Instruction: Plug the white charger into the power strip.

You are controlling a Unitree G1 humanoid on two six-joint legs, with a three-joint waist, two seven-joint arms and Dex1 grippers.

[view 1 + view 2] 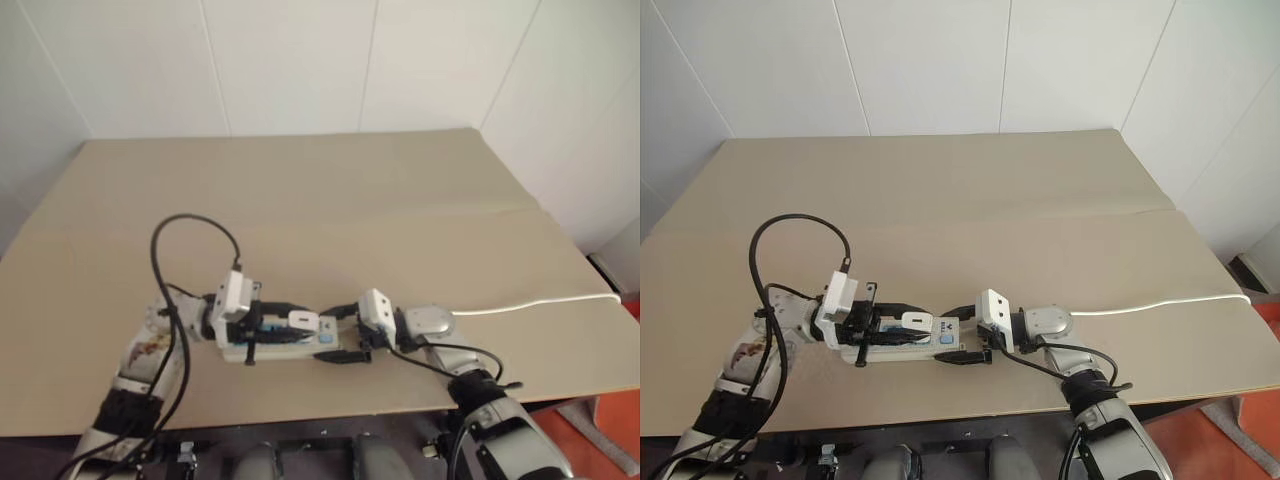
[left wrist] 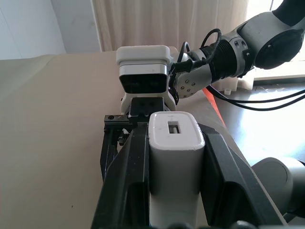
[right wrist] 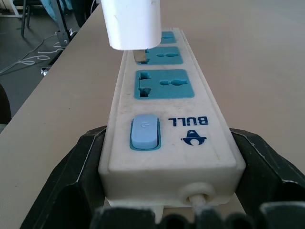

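The white charger sits between the two black fingers of my left gripper, which is shut on it. In the right wrist view the charger hangs just over the middle blue outlet of the power strip. Its metal prong shows against that outlet's face; how deep it goes, if it is in at all, I cannot tell. The strip lies flat on the tan table near the front edge. My right gripper clasps the strip's switch end, one finger on each long side.
The strip's thin white cord runs right across the table to its edge. A black cable loops above my left arm. The tan table stretches back to a white wall.
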